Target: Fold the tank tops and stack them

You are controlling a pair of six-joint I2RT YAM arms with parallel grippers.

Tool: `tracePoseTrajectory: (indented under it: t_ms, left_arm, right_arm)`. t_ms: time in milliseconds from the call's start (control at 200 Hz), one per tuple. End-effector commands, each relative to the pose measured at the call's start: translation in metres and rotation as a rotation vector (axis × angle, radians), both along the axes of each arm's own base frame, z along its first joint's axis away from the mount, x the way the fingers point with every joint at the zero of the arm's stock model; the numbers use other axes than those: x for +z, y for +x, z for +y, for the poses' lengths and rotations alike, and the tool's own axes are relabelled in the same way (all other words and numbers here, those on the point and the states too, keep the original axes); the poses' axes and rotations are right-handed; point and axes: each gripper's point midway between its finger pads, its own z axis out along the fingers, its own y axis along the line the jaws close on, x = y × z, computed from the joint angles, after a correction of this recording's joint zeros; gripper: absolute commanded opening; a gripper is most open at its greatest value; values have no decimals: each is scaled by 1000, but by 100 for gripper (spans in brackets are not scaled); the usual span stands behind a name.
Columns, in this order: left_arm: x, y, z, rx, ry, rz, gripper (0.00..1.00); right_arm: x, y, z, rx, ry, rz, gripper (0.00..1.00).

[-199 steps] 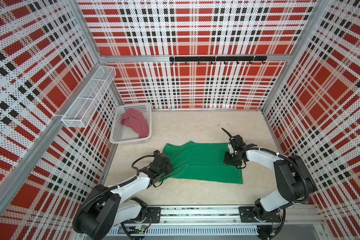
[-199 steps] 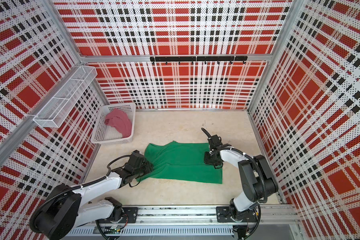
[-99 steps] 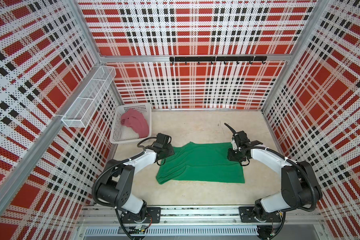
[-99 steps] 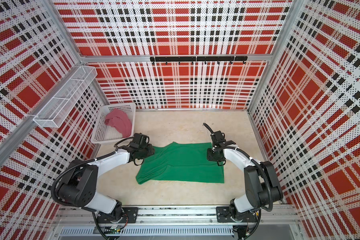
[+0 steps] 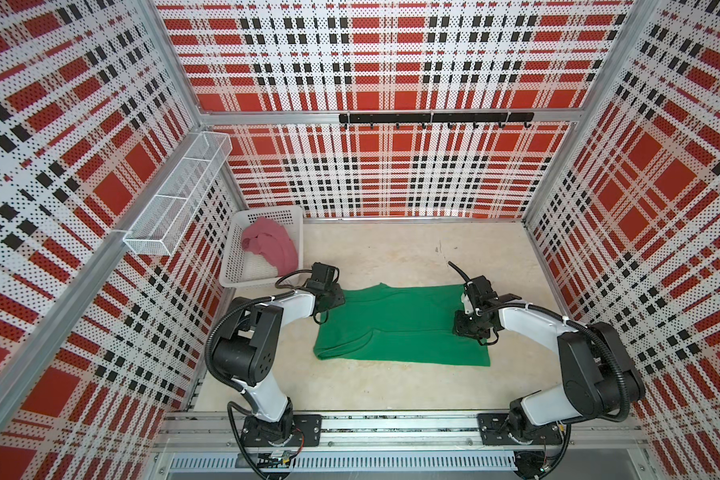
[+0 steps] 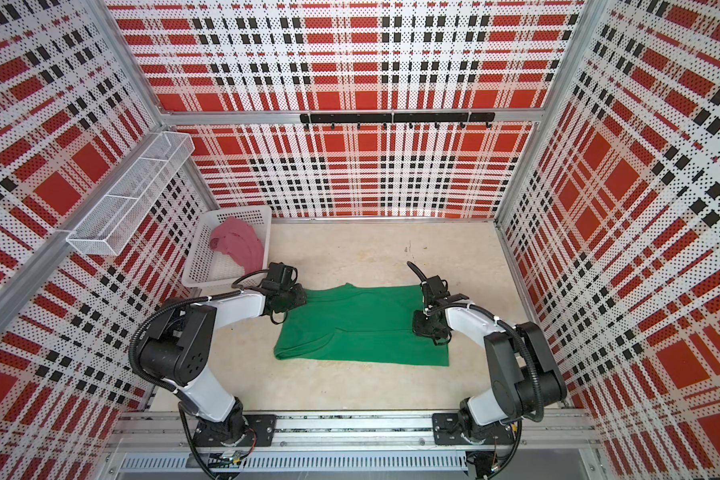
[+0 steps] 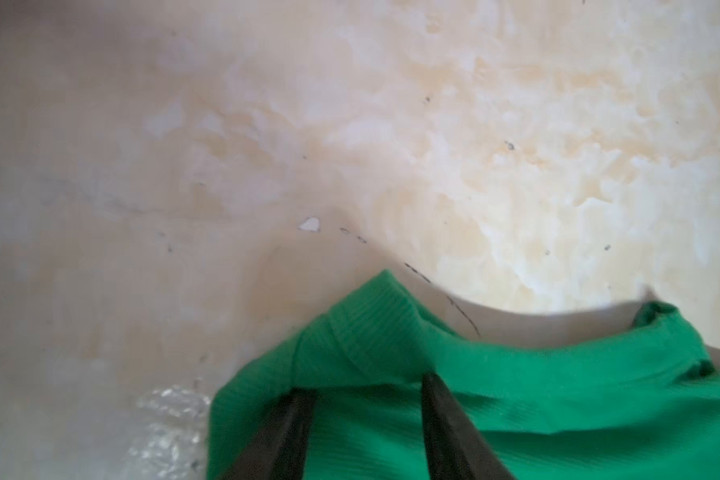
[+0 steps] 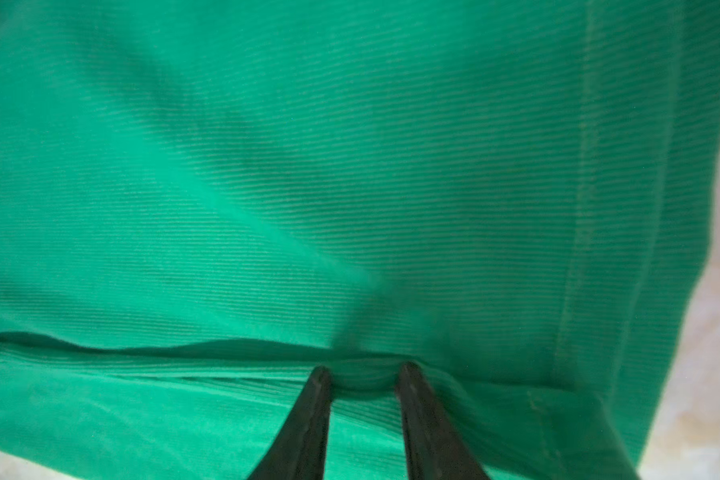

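**Stage (judged):** the green top (image 5: 400, 324) is folded over once lengthwise and not yet stacked.

**Position.** The green top lies flat on the table (image 5: 391, 253). Its long axis runs left to right between the 2 grippers, with the strap end at left and the hem end at right.

**Strap end.** The left gripper (image 5: 336, 300) sits at the far-left corner. In the left wrist view its fingers (image 7: 445, 415) stand apart with bunched cloth between them. The neckline beyond casts a shadow on the table, so that edge seems slightly raised. Whether the cloth is clamped cannot be told.

**Hem end.** The right gripper (image 5: 468, 332) points down about midway across the width. In the right wrist view its fingertips (image 8: 319, 382) rest apart on a fold edge that runs along the long axis. A small pucker of cloth lies between them and the stitched hem is just beside. A firm grasp cannot be confirmed.

**Key relation.** Each arm is nearer 1 end of the long axis. A fold of 1 long edge onto the other would therefore need both ends carried together, across the short axis.

**Second garment.** The pink top (image 5: 273, 245) lies crumpled in the basket (image 5: 246, 283) at far left. It is near the left gripper and well apart from the right gripper, so the left arm is the nearer one for fetching it.
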Motion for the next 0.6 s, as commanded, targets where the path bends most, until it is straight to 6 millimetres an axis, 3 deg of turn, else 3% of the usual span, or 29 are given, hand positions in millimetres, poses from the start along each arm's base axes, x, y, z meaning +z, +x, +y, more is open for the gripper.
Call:
tracePoseTrajectory:
  t_ms: [0, 90, 155, 225, 296, 456, 596]
  left_arm:
    - [12, 8, 10, -5, 70, -5, 49]
    - [41, 19, 4, -31, 86, -58, 52]
    - [66, 28, -10, -71, 98, -111, 54]
    - [89, 40, -35, -140, 95, -165, 54]
    - [100, 50, -68, -226, 82, -191, 54]
    - [82, 64, -130, -434, 121, -164, 52]
    - [56, 68, -153, -468, 98, -105, 48]
  right_arm:
    - [7, 7, -10, 12, -48, -15, 34]
    - [40, 28, -5, 52, -16, -105, 39]
    - [59, 44, -13, 61, -25, -159, 42]
    - [72, 62, -29, 48, -42, -212, 47]
    - [79, 78, -41, 44, -52, -246, 49]
    - [84, 111, -56, 43, -58, -289, 49]
    - [84, 131, -68, -5, -47, -306, 48]
